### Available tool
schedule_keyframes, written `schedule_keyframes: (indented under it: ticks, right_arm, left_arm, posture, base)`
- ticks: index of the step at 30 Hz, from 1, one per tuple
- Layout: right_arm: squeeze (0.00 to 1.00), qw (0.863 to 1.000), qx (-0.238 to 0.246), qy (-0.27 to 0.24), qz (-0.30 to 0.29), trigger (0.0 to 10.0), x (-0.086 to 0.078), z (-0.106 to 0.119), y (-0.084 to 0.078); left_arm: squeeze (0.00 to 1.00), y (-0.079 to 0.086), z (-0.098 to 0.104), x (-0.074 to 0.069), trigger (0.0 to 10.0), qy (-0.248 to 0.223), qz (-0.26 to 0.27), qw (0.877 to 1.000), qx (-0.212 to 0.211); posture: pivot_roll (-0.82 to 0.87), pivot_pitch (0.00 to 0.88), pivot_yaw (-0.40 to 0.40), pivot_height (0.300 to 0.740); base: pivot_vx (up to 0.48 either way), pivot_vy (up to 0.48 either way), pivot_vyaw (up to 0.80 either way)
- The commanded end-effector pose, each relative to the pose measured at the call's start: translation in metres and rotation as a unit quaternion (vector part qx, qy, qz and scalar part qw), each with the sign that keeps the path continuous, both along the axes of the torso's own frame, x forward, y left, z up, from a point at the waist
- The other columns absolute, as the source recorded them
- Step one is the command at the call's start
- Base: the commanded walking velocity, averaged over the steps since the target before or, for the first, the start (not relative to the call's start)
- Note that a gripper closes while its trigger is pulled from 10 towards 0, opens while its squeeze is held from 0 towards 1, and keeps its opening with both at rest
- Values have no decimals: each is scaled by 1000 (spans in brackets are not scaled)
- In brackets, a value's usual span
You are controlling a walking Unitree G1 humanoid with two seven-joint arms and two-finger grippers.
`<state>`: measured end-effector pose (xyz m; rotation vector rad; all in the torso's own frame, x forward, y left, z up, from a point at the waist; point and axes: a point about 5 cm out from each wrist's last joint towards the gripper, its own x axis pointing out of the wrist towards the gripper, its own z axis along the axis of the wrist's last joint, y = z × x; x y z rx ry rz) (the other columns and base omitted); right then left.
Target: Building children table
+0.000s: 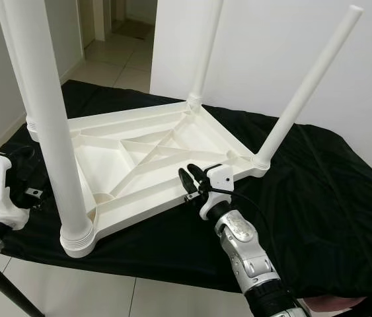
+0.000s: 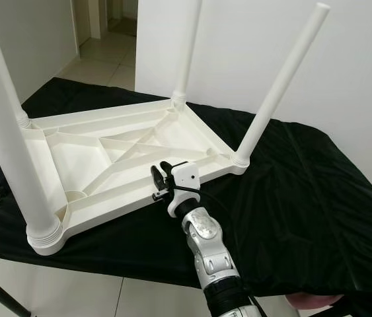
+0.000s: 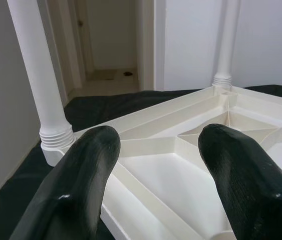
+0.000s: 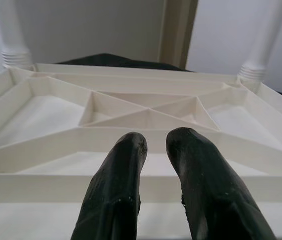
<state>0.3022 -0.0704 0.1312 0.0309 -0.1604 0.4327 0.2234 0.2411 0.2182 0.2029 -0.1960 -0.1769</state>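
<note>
On the black cloth [image 1: 318,191], seen from the head, the white children's table [image 1: 139,152] lies upside down, four legs up, the right gripper [image 1: 189,179] at its near edge. From the left wrist, the left gripper [image 3: 156,150] has fingers spread wide, holding nothing. From the right wrist, the right fingers [image 4: 125,165] are nearly together, empty.

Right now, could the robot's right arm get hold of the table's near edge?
Probably yes. The right gripper is already at the near rim of the upturned table, fingers slightly apart, and nothing lies between them.

Black cloth [image 1: 318,191] covers low surface; white upturned table [image 1: 152,158] lies on it, legs up.
</note>
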Motion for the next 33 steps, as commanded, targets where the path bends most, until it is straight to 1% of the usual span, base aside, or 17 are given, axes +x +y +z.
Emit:
schedule_keyframes:
  ticks: [1, 3, 5, 6, 8, 9, 11, 12, 13, 16, 17, 19, 20, 21, 23, 27, 33]
  right_arm:
    - [0, 999, -8, 16, -28, 10000, 0, -4, -9]
    - [0, 999, -8, 16, -28, 10000, 0, -4, -9]
    - [0, 997, -21, 27, -69, 10000, 1, -8, -18]
    - [0, 996, -24, 29, -80, 10000, 1, -8, -21]
    - [0, 996, -24, 29, -80, 10000, 1, -8, -21]
    - [0, 996, -26, 25, -86, 10000, 2, -6, -24]
    - [0, 996, -26, 25, -86, 10000, 2, -6, -24]
    - [0, 995, -28, 24, -91, 10000, 3, -5, -28]
    - [0, 995, -28, 24, -91, 10000, 3, -5, -28]
    - [0, 992, -44, 23, -112, 10000, 6, -5, -37]
    - [0, 992, -44, 23, -112, 10000, 6, -5, -37]
    - [0, 991, -55, 20, -118, 10000, 9, -3, -40]
    - [0, 991, -55, 20, -118, 10000, 9, -3, -40]
    - [0, 991, -57, 18, -120, 10000, 11, -1, -42]
    - [0, 991, -57, 18, -120, 10000, 11, -1, -42]
    - [0, 989, -60, 18, -130, 10000, 13, 0, -45]
    - [0, 989, -62, 20, -135, 10000, 12, -2, -45]
  left_arm:
    - [0, -9, -3, 4, 10000, 3, -28, 1000, 4]
    - [0, -9, -3, 4, 10000, 3, -28, 1000, 4]
    - [0, -30, -3, 6, 10000, 12, -117, 993, -23]
    - [0, -36, -3, 5, 10000, 15, -144, 989, -29]
    - [0, -36, -3, 5, 10000, 15, -144, 989, -29]
    - [0, -43, -2, 5, 10000, 17, -167, 985, -42]
    - [0, -43, -2, 5, 10000, 17, -167, 985, -42]
    - [0, -51, -2, 2, 10000, 18, -190, 981, -37]
    - [0, -51, -2, 2, 10000, 18, -190, 981, -37]
    - [0, -70, -2, -4, 10000, 25, -236, 970, -48]
    - [0, -70, -2, -4, 10000, 25, -236, 970, -48]
    - [0, -83, -1, -7, 10000, 23, -256, 965, -49]
    - [0, -83, -1, -7, 10000, 23, -256, 965, -49]
    - [0, -89, 0, -9, 10000, 20, -262, 963, -53]
    - [0, -89, 0, -9, 10000, 20, -262, 963, -53]
    - [0, -103, 1, -13, 10000, 18, -282, 957, -65]
    - [0, -104, 1, -14, 10000, 19, -282, 957, -62]
  posture:
    - [174, 0, -82, 740]
    - [174, 0, -82, 740]
    - [160, 0, -73, 740]
    - [142, 0, -69, 740]
    - [142, 0, -69, 740]
    - [131, 0, -64, 740]
    - [131, 0, -64, 740]
    - [129, 0, -65, 740]
    - [129, 0, -65, 740]
    - [129, 0, -73, 740]
    - [129, 0, -73, 740]
    - [129, 0, -77, 740]
    - [129, 0, -77, 740]
    - [127, 0, -76, 740]
    - [127, 0, -76, 740]
    - [129, 0, -82, 740]
    - [135, 0, -76, 740]
  base:
    - [0, 0, 0]
    - [0, 0, 0]
    - [0, 0, 0]
    - [0, 0, 0]
    - [0, 0, 0]
    - [0, 0, 0]
    - [0, 0, 0]
    - [0, 0, 0]
    - [0, 0, 0]
    - [0, 0, 0]
    - [0, 0, 0]
    - [0, 0, 0]
    - [0, 0, 0]
    - [0, 0, 0]
    - [0, 0, 0]
    - [0, 0, 0]
    - [0, 0, 0]
